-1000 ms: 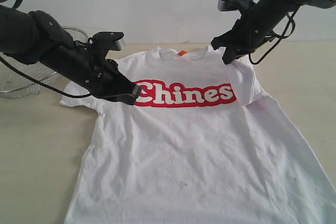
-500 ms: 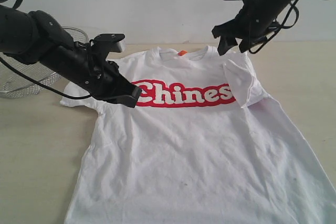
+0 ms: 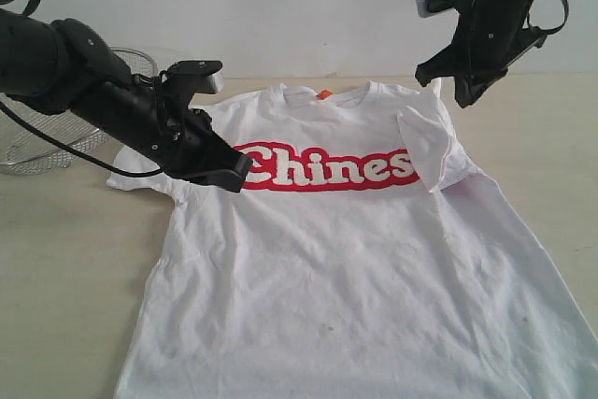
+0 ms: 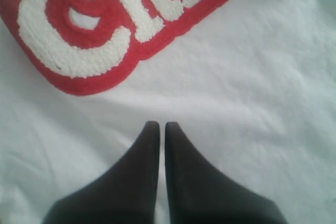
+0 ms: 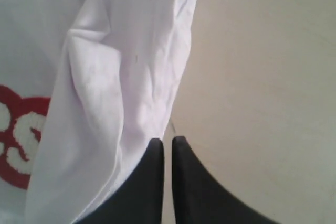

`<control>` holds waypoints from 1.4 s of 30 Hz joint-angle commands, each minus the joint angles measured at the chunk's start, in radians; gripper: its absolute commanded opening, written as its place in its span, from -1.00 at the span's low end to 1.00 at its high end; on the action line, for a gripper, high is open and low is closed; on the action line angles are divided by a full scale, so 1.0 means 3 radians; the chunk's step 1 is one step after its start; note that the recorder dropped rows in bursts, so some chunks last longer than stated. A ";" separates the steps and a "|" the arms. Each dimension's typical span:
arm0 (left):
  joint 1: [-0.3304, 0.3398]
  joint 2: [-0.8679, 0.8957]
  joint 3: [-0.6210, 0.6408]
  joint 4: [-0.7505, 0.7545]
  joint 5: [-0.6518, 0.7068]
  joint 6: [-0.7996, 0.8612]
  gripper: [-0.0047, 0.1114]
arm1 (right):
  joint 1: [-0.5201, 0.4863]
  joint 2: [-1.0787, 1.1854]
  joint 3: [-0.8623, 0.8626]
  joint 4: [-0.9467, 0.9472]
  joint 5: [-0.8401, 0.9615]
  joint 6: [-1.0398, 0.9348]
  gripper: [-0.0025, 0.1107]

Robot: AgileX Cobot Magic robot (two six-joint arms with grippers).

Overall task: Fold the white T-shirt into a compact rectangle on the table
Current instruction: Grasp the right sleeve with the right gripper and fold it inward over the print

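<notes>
The white T-shirt (image 3: pixel 355 259) lies flat, front up, on the table (image 3: pixel 65 259), its red band (image 3: pixel 327 167) of white lettering across the chest. Its right sleeve (image 3: pixel 430 147) is folded inward over the end of the band. My left gripper (image 3: pixel 238 175) is shut and empty, low over the shirt beside the first letter; in the left wrist view its tips (image 4: pixel 158 125) sit just below the band (image 4: pixel 79 30). My right gripper (image 3: pixel 464 98) hangs shut and empty in the air off the shirt's right shoulder. In its wrist view the tips (image 5: pixel 168 140) are above the folded sleeve's edge (image 5: pixel 131 77).
A round silver wire-mesh basket (image 3: pixel 37 151) stands at the back left, behind the left arm. Bare beige tabletop (image 5: pixel 262 77) runs to the right of the shirt. A pale wall rises behind the table's far edge.
My right gripper let go of the folded sleeve, opened, rose and moved right, then shut again. The left arm and the shirt stayed put.
</notes>
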 commanded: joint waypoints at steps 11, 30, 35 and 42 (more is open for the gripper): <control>-0.0002 0.0003 -0.0021 -0.0027 0.0019 0.0012 -0.84 | -0.0009 0.0303 -0.0010 0.0526 0.0038 -0.0189 -0.96; -0.0002 0.0003 -0.0021 -0.0028 0.0022 0.0012 -0.84 | -0.0009 0.0303 -0.0025 0.0613 -0.0495 -0.0147 -0.96; -0.0002 0.0003 -0.0021 -0.0028 0.0029 0.0012 -0.84 | -0.0009 0.0395 -0.0025 0.0334 -0.0599 0.0044 -0.96; -0.0002 0.0018 -0.0021 -0.0028 -0.0004 0.0012 -0.84 | -0.0009 0.0492 -0.0018 -0.0409 -0.0591 0.0524 -0.96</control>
